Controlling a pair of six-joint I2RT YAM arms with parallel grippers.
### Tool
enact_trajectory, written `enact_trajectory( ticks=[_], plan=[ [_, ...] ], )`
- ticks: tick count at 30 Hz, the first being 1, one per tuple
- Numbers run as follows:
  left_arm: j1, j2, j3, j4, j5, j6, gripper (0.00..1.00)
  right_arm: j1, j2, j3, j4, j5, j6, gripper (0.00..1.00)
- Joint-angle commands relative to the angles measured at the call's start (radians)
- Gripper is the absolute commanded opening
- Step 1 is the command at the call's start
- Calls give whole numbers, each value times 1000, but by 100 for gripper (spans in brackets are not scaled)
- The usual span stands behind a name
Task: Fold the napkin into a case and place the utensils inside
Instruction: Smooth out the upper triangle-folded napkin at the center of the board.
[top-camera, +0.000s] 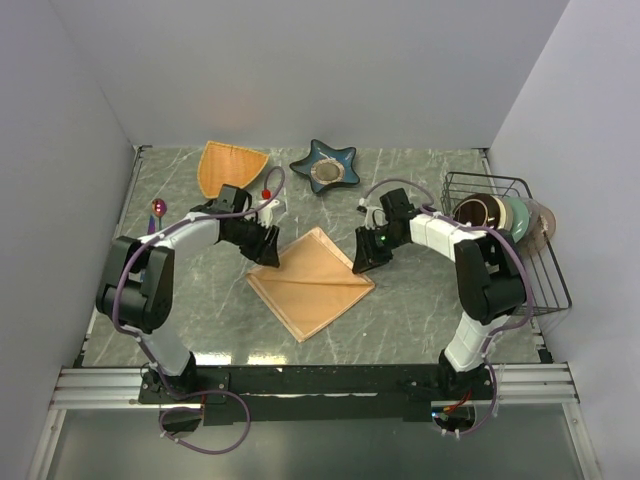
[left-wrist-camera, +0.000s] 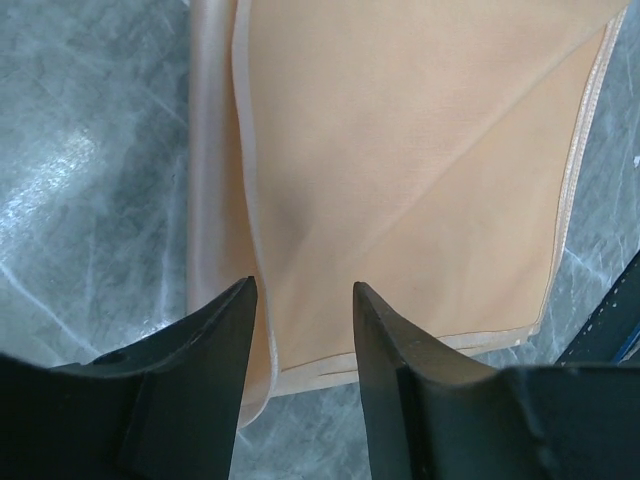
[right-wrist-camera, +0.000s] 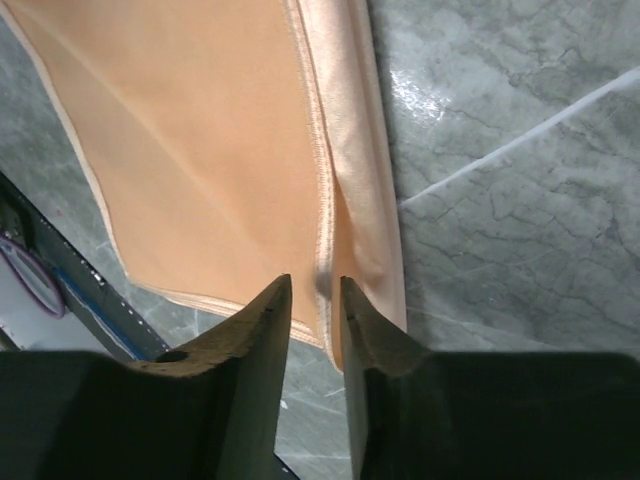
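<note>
I see the napkin (top-camera: 312, 282) lying flat on the tabletop (top-camera: 420, 310), folded into a square and turned corner-on to me. My left end effector (left-wrist-camera: 303, 290) sits at its left corner with its fingers spread, and the cloth's layered edge shows between them. My right end effector (right-wrist-camera: 316, 285) is at the opposite corner, fingers nearly together astride the stitched hem; I cannot tell whether they grip it. A spoon (top-camera: 157, 209) lies well apart, far left.

Peach satin napkin (top-camera: 312, 283) folded flat, diamond-wise, table ctr; iridescent spoon (top-camera: 158, 209) far L, well apart.
</note>
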Motion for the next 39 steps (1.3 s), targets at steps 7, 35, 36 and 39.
enact_trajectory(
  ticks=[7,35,36,39],
  plan=[
    [10,4,14,14,-21,-10,29,3,27,-24,3,64,-29,23],
    [110,-327,-162,271,378,-396,66,-13,-240,18,3,-198,48,81],
    [110,-350,-202,319,399,-441,72,-5,-252,-8,56,-227,104,84],
    [109,-411,-336,488,422,-579,81,35,-249,-66,200,-340,224,98]
  ],
)
